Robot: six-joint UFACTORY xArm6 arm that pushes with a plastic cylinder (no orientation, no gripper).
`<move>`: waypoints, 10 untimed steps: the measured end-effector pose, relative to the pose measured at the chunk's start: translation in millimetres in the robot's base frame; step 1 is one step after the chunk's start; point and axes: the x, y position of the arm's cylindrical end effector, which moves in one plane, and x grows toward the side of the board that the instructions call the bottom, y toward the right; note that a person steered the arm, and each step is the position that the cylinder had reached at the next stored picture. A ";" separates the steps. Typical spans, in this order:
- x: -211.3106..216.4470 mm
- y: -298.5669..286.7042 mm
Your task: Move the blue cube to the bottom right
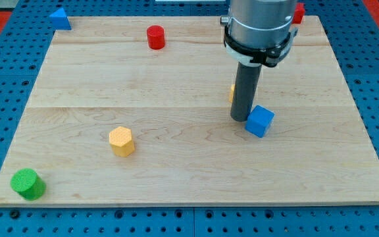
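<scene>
Right now my tip (241,119) sits on the surface (176,171), touching or just beside the blue cube (260,121), which lies on my view-right side, a little toward the bottom. I have no hand, only a bare rod, so nothing opens, closes or holds. The cube stands turned, a corner facing me. My worry: pushing toward the bottom right against that corner could spin the cube and let it slip off my tip sideways. A yellow block (231,91) peeks from behind my rod, away from the path.
</scene>
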 end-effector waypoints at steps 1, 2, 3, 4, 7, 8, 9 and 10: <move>10.5 5.4; -34.1 6.2; -42.9 6.2; -19.3 3.8; 40.5 52.6; 27.1 59.8; 16.5 64.4; 0.7 66.8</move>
